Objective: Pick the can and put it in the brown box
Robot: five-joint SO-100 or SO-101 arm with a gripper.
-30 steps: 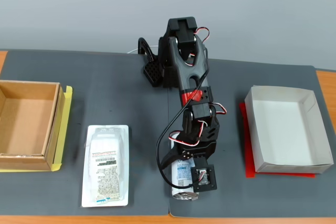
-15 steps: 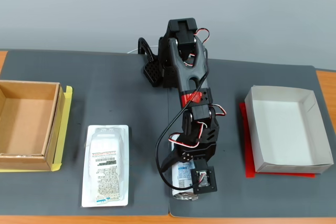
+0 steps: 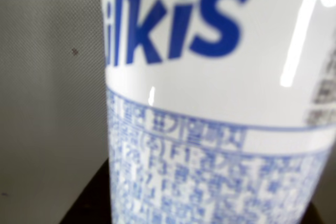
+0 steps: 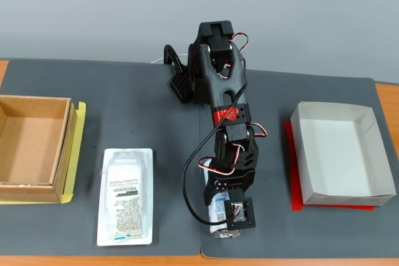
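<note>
On dark grey mat (image 4: 137, 110) — gripper (image 4: 219, 216) over can (image 4: 218, 207); can gripped.

The can (image 3: 210, 103) fills most of the wrist view, very close and slightly blurred, with big blue letters above a band of small blue print. Left of the can lies a grey mat (image 3: 50, 103).

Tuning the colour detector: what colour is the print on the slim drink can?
Blue lettering and small blue text on the slim white drink can, clearest in the wrist view.
</note>
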